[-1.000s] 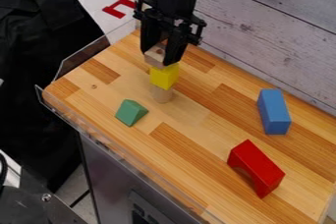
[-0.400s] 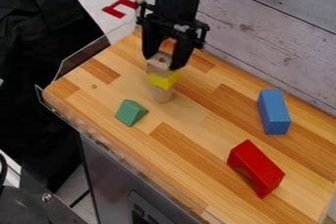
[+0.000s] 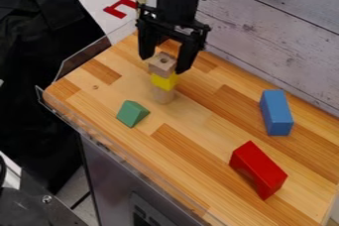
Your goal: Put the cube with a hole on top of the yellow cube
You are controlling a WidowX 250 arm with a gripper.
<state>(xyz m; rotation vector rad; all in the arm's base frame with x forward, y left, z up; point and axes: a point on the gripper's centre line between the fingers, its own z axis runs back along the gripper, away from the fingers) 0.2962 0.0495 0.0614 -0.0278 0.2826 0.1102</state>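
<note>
Spread wider than in the earlier frame, the black gripper's [image 3: 163, 64] fingers stand apart, one on either side of the wooden cube with a hole [image 3: 162, 69]. That cube sits on top of the yellow cube [image 3: 163, 81], above a pale wooden cylinder [image 3: 163, 95]. Near the stack is a green wedge [image 3: 132, 114]; well apart are a blue block [image 3: 276, 113] and a red arch [image 3: 259, 170].

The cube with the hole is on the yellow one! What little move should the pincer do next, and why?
Probably lift the pincer straight up: its fingers stand apart on either side of the holed cube, which already rests on the yellow cube.
</note>
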